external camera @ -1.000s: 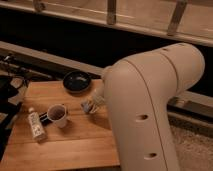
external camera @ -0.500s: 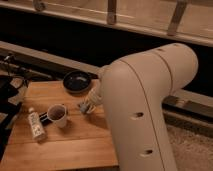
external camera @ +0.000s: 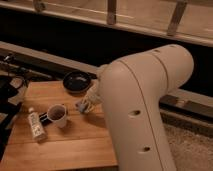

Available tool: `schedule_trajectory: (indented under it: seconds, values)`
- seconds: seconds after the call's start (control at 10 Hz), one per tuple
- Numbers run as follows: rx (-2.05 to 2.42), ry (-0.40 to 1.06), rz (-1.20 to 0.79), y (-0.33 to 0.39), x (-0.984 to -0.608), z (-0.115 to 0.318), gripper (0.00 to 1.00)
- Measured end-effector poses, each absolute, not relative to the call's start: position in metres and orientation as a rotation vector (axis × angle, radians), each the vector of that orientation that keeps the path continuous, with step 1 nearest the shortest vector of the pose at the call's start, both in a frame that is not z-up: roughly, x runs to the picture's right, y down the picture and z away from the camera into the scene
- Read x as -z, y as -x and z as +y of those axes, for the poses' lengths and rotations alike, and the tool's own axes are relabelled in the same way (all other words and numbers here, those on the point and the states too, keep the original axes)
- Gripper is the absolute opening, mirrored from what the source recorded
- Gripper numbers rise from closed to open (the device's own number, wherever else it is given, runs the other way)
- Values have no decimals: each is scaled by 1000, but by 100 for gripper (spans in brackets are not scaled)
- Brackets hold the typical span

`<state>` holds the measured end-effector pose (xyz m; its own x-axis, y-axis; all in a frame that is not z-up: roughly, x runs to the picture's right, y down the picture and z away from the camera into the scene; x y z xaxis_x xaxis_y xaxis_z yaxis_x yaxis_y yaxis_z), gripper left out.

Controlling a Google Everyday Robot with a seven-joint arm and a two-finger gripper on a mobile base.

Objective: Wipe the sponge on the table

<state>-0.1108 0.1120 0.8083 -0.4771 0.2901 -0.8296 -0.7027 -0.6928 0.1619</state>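
In the camera view, the big white arm (external camera: 142, 105) is filling the right half of the shot, bending down and reaching left over the wooden surface (external camera: 75, 145). At its tip the pincer (external camera: 88, 103) is hanging low over the planks, just in front of the dark round bowl (external camera: 77, 81). It is clamping down on the sponge (external camera: 83, 106), the little blue and pale block poking out from its end. The sponge is sitting right of the surface's middle, down close to the wood, though whether it is actually touching the planks is too hard to call from here. Over to the containers: the bowl is resting at the far edge of the surface, just behind the pincer, and its inside is showing only dark, so what it is holding cannot be told. The pale mug (external camera: 57, 115) is standing upright to the left of the sponge, near it but apart. Its mouth is facing up with a dark interior, so whether there is liquid in it is unclear. Further left, the white labelled bottle (external camera: 36, 125) is lying on its side near the left edge, close beside the mug and angled along the boards. Beyond the surface, a dark ledge and railing posts are running across the top of the shot.
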Motion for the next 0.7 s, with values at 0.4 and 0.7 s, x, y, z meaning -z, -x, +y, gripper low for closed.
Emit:
schedule_trajectory:
  seconds: [0.4, 0.7]
  values:
    - [-2165, 1132, 660, 117, -809, 111, 0]
    - [-2159, 1152, 658, 116, -807, 111, 0]
